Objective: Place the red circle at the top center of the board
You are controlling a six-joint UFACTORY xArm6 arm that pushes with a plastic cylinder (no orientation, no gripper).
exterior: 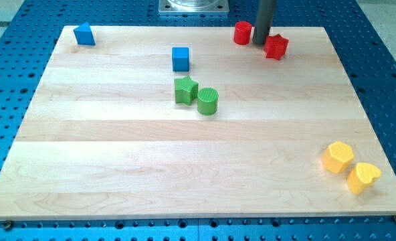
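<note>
The red circle [242,33] is a short red cylinder near the view's top edge of the wooden board [118,167], a little right of centre. My tip [260,43] stands just to the right of it, between it and a red star [276,47]. The dark rod rises from there out of the view's top. The tip looks close to both red blocks; I cannot tell if it touches either.
A blue cube [180,59] lies left of the red circle, with a green star [185,90] and a green cylinder [208,102] below it. A blue block [84,35] sits at the top left corner. Two yellow blocks [337,157] [362,177] lie at the bottom right.
</note>
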